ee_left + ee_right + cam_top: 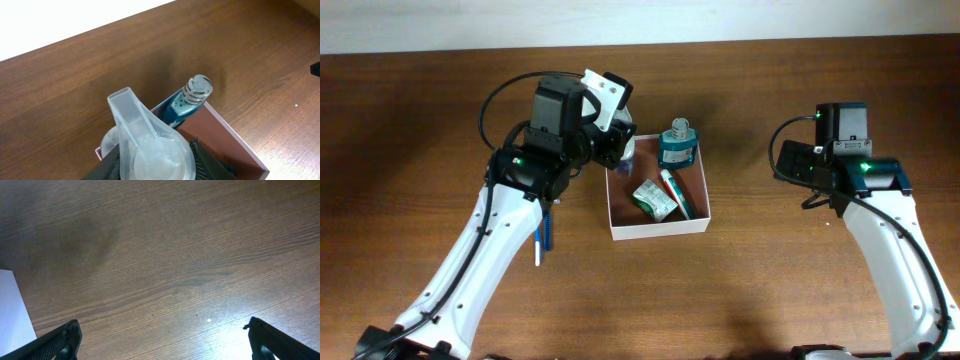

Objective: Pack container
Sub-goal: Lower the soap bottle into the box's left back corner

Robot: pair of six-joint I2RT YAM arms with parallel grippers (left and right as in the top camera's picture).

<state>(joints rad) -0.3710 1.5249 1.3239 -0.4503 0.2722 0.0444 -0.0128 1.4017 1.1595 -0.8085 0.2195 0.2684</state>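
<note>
The container [620, 214] is a shallow white-walled box with a reddish-brown bottom at the table's middle. Inside it stand a teal bottle [678, 146] at the back, a green packet [653, 199] and a tube [675, 192]. My left gripper [156, 165] hovers over the box's back left corner, shut on a clear plastic bottle [150, 145] with a flip cap raised. The teal bottle [189, 100] leans just beyond it, and the container wall [235, 141] runs to the right. My right gripper [162, 340] is open over bare wood, right of the box, with nothing between its fingers.
A blue and white pen-like item [542, 235] lies on the table left of the box, beside my left arm. A white corner of the box [10, 305] shows at the left edge of the right wrist view. A white wall borders the table's far edge.
</note>
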